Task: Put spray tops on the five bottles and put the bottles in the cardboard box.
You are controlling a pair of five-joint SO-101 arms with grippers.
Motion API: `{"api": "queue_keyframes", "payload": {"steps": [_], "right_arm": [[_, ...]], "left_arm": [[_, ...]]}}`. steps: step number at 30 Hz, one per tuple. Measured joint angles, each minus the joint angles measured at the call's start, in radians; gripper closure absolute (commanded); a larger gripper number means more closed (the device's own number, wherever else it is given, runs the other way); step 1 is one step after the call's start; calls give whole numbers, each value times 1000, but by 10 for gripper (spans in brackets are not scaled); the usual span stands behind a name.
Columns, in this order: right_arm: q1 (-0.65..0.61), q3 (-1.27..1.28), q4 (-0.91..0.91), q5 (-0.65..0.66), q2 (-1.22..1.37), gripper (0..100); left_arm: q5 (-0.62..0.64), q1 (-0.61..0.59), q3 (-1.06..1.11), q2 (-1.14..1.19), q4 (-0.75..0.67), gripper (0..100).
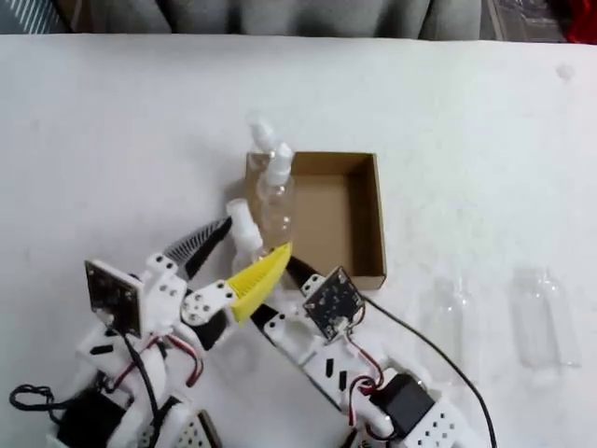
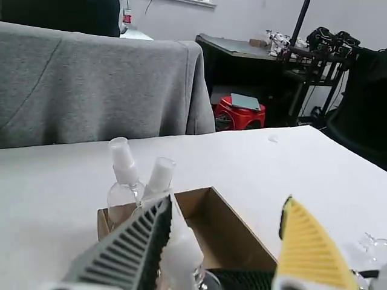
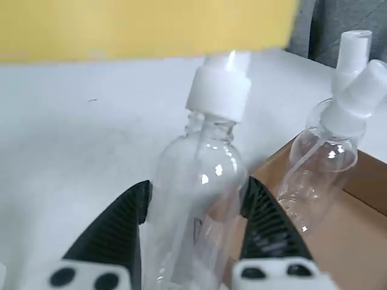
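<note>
A clear bottle (image 3: 199,175) with a white spray top (image 3: 219,90) stands just outside the cardboard box (image 1: 359,219), at its near left corner. My right gripper (image 3: 196,241) is shut on the bottle's body, one black finger on each side. My left gripper (image 1: 254,237) is open around the spray top (image 2: 181,254), which sits close to the grey finger (image 2: 136,244), with the yellow finger (image 2: 308,254) well apart from it. Two capped bottles (image 1: 272,182) lean inside the box at its left wall, and the left wrist view has them (image 2: 136,181) beyond the grey finger.
Two clear bottles without tops lie on the table to the right of the box, one (image 1: 455,303) nearer it and one (image 1: 546,317) farther out. A black cable (image 1: 438,359) runs along the right arm. A grey cloth (image 2: 91,84) hangs behind the table's far edge.
</note>
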Motion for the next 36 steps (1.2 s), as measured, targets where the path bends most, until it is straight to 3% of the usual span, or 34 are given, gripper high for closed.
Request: {"api": "queue_keyframes", "payload": {"steps": [5, 9, 12, 17, 20, 26, 36], "right_arm": [[29, 0, 0, 0, 0, 982], [109, -34, 0, -9, 0, 982], [180, -57, 0, -9, 0, 982], [245, -71, 0, -78, 0, 982], [293, -86, 0, -135, 0, 982], [345, -94, 0, -152, 0, 982], [437, -94, -28, -250, 0, 982]], "left_arm": [[0, -15, -69, -8, 72, 736], [9, -132, -107, -8, 72, 736], [97, -239, -121, -8, 57, 751], [163, -290, -121, -8, 14, 975], [166, -258, -109, -8, -18, 944], [117, -152, -64, -9, -31, 973], [-103, 244, 137, 2, -31, 973]]}}
